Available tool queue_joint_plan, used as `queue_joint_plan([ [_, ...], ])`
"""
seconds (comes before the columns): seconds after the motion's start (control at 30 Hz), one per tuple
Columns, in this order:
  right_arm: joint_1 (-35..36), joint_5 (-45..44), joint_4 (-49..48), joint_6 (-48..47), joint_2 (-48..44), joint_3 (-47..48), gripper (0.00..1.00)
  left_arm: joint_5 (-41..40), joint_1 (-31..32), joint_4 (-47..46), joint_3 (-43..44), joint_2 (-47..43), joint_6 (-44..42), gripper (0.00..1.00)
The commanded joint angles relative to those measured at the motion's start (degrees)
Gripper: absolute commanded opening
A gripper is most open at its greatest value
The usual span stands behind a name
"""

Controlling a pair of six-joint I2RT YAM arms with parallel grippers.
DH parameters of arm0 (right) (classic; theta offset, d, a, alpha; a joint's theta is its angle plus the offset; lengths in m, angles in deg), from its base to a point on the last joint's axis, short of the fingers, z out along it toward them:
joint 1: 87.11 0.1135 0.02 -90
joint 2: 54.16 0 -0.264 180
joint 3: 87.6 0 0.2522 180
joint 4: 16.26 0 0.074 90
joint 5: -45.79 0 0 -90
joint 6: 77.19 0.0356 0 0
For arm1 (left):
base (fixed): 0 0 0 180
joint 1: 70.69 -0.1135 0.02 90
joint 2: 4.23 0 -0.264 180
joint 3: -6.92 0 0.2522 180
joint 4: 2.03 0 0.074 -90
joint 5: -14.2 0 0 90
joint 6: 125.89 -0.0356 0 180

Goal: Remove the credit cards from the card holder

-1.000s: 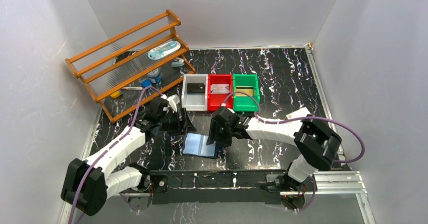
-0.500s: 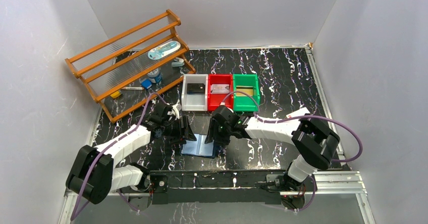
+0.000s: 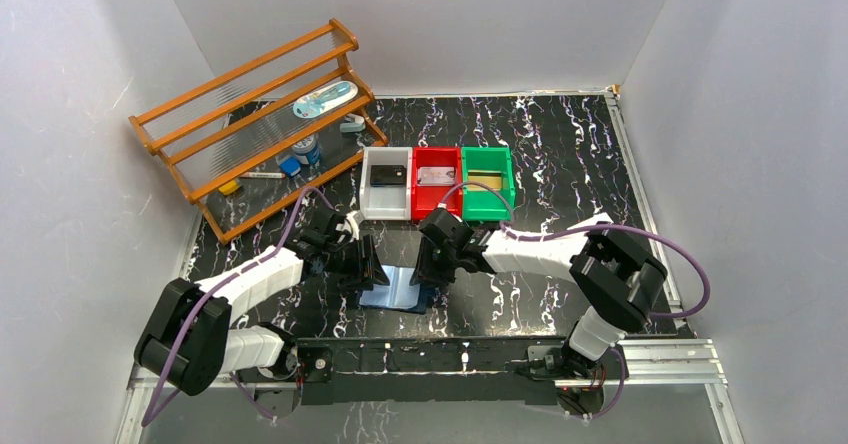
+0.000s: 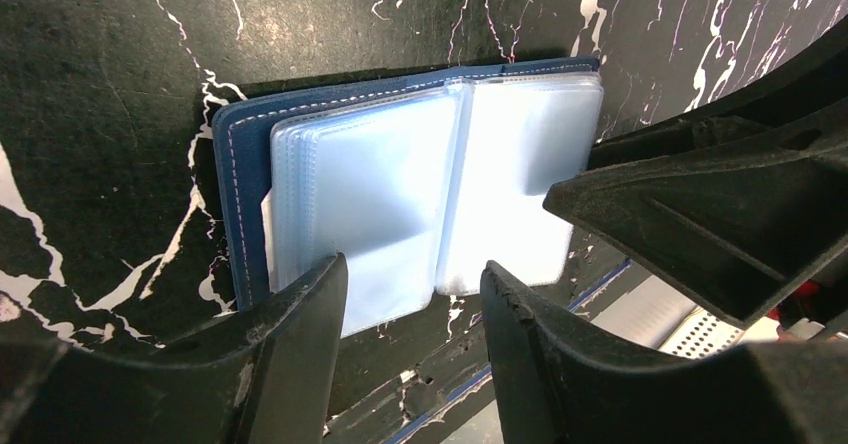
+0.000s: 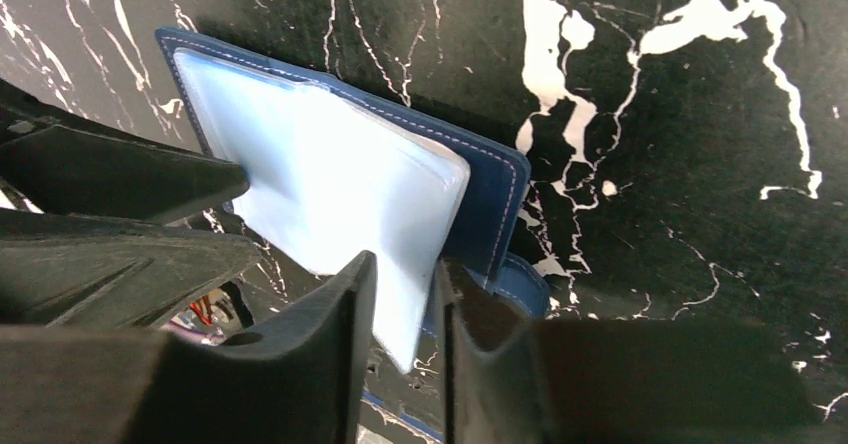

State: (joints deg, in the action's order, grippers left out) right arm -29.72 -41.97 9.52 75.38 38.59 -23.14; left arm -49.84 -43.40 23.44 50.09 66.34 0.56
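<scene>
The card holder (image 3: 398, 289) lies open on the black table, navy outside with light blue clear pockets; it also shows in the left wrist view (image 4: 400, 184) and the right wrist view (image 5: 330, 179). No card shows in its pockets. My left gripper (image 3: 366, 264) (image 4: 412, 299) is open over the holder's near edge, one finger on the left leaf. My right gripper (image 3: 428, 267) (image 5: 408, 294) is closing on the edge of the holder's right pocket leaves. A black card (image 3: 388, 175), a silvery card (image 3: 436, 176) and a gold card (image 3: 485, 178) lie in the bins.
A white bin (image 3: 370, 199), a red bin (image 3: 418, 204) and a green bin (image 3: 484, 205) stand in a row just behind the grippers. A wooden rack (image 3: 250, 124) with small items stands at the back left. The metal base rail (image 3: 450, 356) runs along the near edge.
My left gripper has moved down and toward the holder's left side. The right gripper has stayed on the holder's right edge, and the holder has barely shifted.
</scene>
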Motion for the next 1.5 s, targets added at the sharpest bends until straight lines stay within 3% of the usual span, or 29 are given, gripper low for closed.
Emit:
queue_joint_plan([
  [0.0,-0.3,1.9,-4.4,-1.1,-0.7,0.4,0.32,0.7,0.6,0.7,-0.9,0.9,0.2,0.50],
  [0.2,-1.3,9.8,-22.5,1.3,-4.5,-6.9,0.18,0.9,0.9,0.4,-0.4,2.1,0.0,0.47],
  [0.27,-2.3,11.6,-24.6,2.1,-4.5,-8.0,0.15,0.9,1.0,0.2,-0.2,2.2,0.2,0.46],
  [0.5,-3.9,12.7,-20.0,2.0,-2.2,-6.6,0.13,1.2,1.1,0.3,1.2,2.1,-0.3,0.45],
  [0.7,-4.4,6.0,-6.1,-0.8,-1.5,-2.7,0.15,-4.6,1.1,5.0,3.8,-1.8,-1.3,0.58],
  [0.9,-4.6,7.1,-6.1,-0.6,0.0,-2.8,0.15,-8.5,1.0,9.6,6.8,-3.3,-2.5,0.60],
  [1.47,-4.6,8.7,-8.3,-0.4,0.2,-3.6,0.16,-6.7,2.1,7.5,4.9,4.2,-3.4,0.59],
])
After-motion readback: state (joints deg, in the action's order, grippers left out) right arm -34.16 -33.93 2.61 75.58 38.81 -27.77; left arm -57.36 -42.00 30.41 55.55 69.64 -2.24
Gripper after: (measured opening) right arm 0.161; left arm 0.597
